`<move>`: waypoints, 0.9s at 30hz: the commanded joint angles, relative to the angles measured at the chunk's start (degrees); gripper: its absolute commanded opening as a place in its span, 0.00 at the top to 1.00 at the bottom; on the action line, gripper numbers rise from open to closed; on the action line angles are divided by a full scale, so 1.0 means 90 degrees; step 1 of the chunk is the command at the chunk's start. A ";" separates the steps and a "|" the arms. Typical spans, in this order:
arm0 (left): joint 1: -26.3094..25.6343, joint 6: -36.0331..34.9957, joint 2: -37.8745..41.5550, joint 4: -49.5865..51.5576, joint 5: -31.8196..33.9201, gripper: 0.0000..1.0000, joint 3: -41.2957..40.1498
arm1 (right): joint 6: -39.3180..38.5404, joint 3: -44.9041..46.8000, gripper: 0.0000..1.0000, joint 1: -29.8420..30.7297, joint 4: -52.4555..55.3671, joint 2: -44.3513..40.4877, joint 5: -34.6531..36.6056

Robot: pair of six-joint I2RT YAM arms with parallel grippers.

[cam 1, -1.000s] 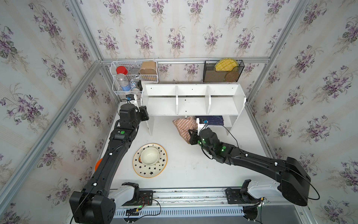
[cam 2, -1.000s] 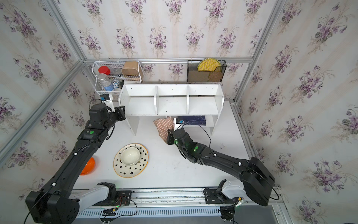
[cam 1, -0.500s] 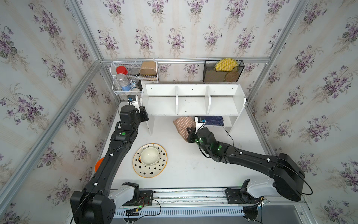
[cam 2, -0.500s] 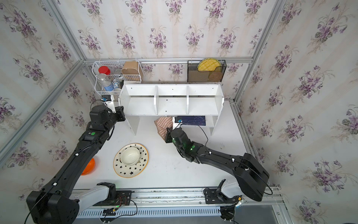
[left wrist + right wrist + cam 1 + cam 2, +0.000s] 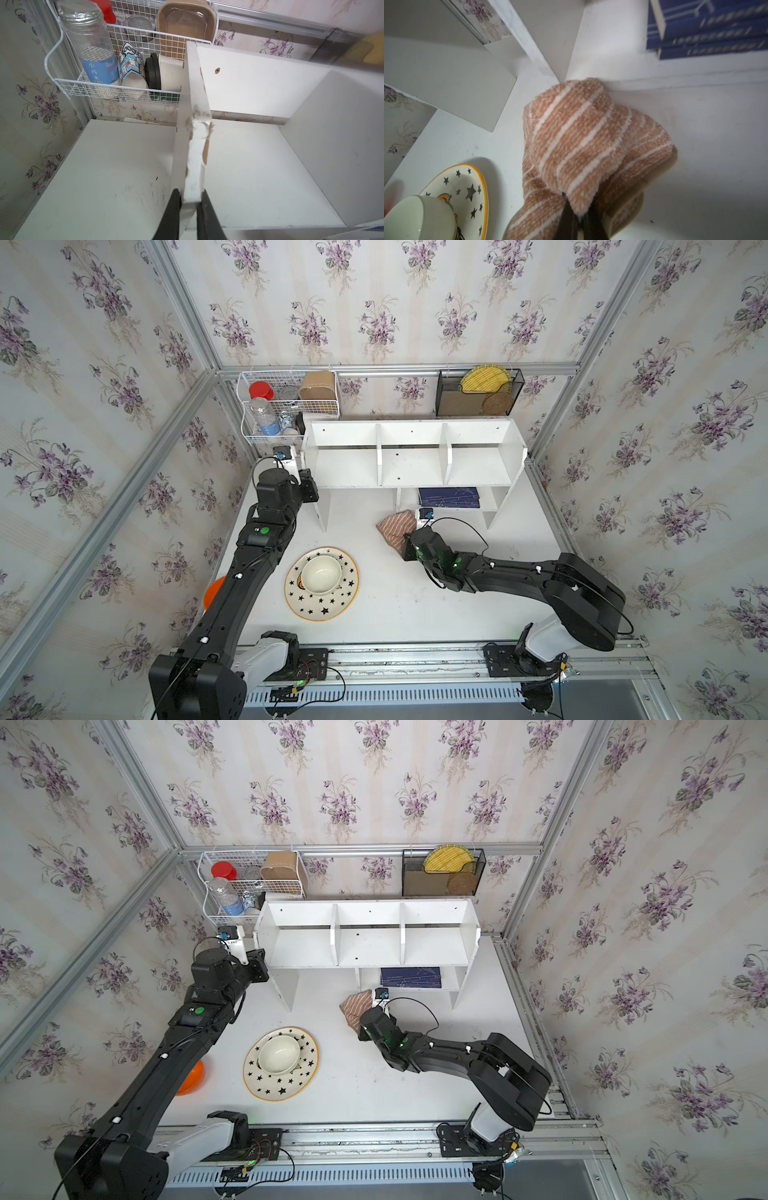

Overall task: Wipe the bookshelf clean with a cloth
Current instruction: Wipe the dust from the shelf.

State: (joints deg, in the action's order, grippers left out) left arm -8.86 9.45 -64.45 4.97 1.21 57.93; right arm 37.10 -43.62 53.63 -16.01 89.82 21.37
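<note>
Tan cloth (image 5: 591,141) (pale stripes), white bookshelf (image 5: 415,472)

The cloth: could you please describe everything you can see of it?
The cloth is a soft, fuzzy tan-pink towel with thin pale stripes, bunched into folds. The right gripper is shut on one fold, and it hangs over the table, just before the lower shelf of the bookshelf. Whether it touches either is unclear.
</note>
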 commanded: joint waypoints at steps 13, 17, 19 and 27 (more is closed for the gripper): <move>-0.0002 0.0210 -0.0103 -0.0173 -0.0097 1.00 -0.0001 | -0.0507 -0.0866 1.00 -0.0541 0.1175 -0.1471 0.1157; 0.0000 0.0183 -0.0090 -0.0168 -0.0076 1.00 -0.0016 | -0.0395 -0.0201 1.00 -0.1572 0.1465 -0.2441 0.0863; 0.0001 0.0189 -0.0076 -0.0175 -0.0050 1.00 -0.0021 | -0.0493 0.0006 1.00 -0.2172 0.1695 -0.2982 0.0700; -0.0001 0.0209 -0.0056 -0.0220 -0.0033 1.00 -0.0038 | -0.0675 -0.0033 1.00 -0.3593 0.2092 -0.3436 -0.0641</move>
State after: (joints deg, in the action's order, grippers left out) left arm -8.86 8.88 -65.08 3.66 1.89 57.80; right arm 31.53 -42.94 21.21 2.59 58.06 21.78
